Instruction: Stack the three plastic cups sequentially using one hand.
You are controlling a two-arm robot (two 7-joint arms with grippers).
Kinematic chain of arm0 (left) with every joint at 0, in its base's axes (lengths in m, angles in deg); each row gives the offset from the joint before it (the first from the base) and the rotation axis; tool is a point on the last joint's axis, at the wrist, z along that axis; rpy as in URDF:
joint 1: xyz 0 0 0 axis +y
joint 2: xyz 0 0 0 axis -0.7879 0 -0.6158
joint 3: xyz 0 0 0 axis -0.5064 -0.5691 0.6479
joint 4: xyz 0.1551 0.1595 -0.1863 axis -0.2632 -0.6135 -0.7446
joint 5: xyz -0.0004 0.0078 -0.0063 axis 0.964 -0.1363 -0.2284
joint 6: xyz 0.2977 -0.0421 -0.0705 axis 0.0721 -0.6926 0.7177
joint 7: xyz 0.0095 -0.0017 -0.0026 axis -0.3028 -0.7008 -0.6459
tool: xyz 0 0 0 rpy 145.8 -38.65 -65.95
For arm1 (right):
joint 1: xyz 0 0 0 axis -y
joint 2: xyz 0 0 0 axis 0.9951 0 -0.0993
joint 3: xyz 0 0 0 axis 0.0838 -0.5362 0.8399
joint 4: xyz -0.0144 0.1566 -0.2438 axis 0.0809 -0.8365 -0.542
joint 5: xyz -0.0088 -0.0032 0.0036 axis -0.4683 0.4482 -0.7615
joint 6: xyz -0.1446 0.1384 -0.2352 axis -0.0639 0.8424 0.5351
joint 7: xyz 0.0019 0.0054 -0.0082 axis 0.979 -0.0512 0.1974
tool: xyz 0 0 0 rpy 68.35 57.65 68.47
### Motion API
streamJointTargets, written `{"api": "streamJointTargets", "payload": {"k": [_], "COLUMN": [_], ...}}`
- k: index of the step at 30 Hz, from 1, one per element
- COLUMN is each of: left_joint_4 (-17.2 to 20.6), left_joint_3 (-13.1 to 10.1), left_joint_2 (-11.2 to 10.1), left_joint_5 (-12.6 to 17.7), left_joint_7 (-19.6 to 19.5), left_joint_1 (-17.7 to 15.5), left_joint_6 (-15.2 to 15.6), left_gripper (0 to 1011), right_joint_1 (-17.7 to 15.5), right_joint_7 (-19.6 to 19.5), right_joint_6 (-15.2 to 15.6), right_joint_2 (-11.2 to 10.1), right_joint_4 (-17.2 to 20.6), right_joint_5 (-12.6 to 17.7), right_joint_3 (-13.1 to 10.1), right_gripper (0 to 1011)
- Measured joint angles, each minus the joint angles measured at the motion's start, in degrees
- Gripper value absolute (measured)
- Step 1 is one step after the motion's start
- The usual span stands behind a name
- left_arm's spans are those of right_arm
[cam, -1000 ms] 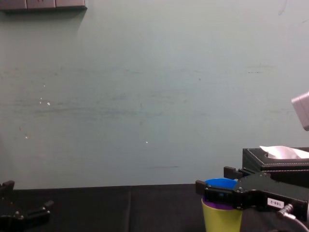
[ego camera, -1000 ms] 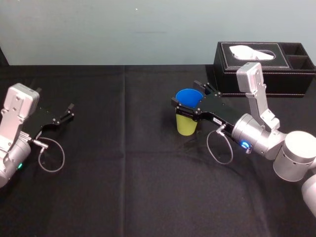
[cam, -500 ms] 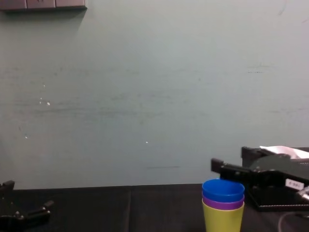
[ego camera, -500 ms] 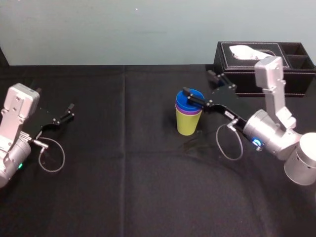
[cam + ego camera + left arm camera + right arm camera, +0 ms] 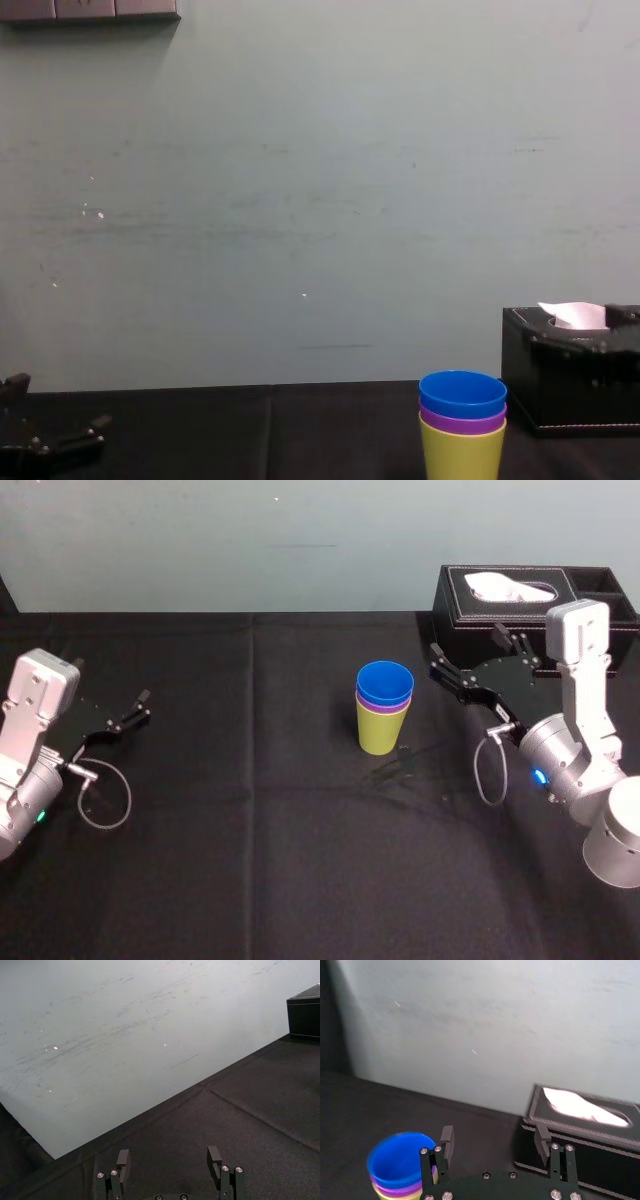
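Beside the wide-open, empty right claw [image 5: 468, 650], 3 nested cups [image 5: 383, 705] stand upright: blue in purple in yellow-green.

light: soft, even, indoor-ish | wall [image 5: 300, 200]: brightest thing around, flat glow | tablecloth [image 5: 250, 860]: black, pretty much swallows shadows, just a faint sheen beside the cups [image 5: 384, 708] | tissue [image 5: 582, 1105]: blown out to pure white in the right wrist view

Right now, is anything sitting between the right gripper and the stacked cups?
Nothing visible does. The open right gripper is to the right of the stack of three cups, apart from it, with bare black table between. The tissue box sits behind the gripper. The left gripper rests far left.
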Motion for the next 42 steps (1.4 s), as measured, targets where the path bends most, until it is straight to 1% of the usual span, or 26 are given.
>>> {"api": "streamJointTargets", "payload": {"k": [1, 2, 3, 4, 6, 12, 15, 42], "left_joint_4": [0.0, 0.0, 0.0, 0.0, 0.0, 0.0, 0.0, 0.0], "left_joint_3": [0.0, 0.0, 0.0, 0.0, 0.0, 0.0, 0.0, 0.0], "left_joint_2": [0.0, 0.0, 0.0, 0.0, 0.0, 0.0, 0.0, 0.0], "left_joint_5": [0.0, 0.0, 0.0, 0.0, 0.0, 0.0, 0.0, 0.0], "left_joint_7": [0.0, 0.0, 0.0, 0.0, 0.0, 0.0, 0.0, 0.0], "left_joint_1": [0.0, 0.0, 0.0, 0.0, 0.0, 0.0, 0.0, 0.0], "left_joint_6": [0.0, 0.0, 0.0, 0.0, 0.0, 0.0, 0.0, 0.0], "left_gripper": [1011, 1011, 1011, 1011, 1011, 1011, 1011, 1011], "right_joint_1": [-0.1, -0.2, -0.2, -0.2, -0.2, 0.2, 0.6, 0.5], "right_joint_7": [-0.7, -2.1, -2.1, -3.0, -4.1, -5.2, -4.9, -4.9], "right_joint_6": [0.7, 2.2, 2.2, 3.5, 4.9, 6.4, 6.6, 6.5], "right_joint_2": [0.2, 0.5, 0.5, 0.9, 1.3, 2.4, 2.7, 2.5], "right_joint_4": [0.0, 0.1, 0.1, 0.0, -0.6, -2.8, -3.7, -3.3], "right_joint_5": [-0.7, -1.9, -1.9, -3.1, -4.7, -7.4, -7.8, -7.6], "right_joint_3": [0.0, 0.2, 0.2, 0.4, 1.0, 1.7, 1.7, 1.8], "right_gripper": [1003, 1003, 1003, 1003, 1003, 1003, 1003, 1003]}}
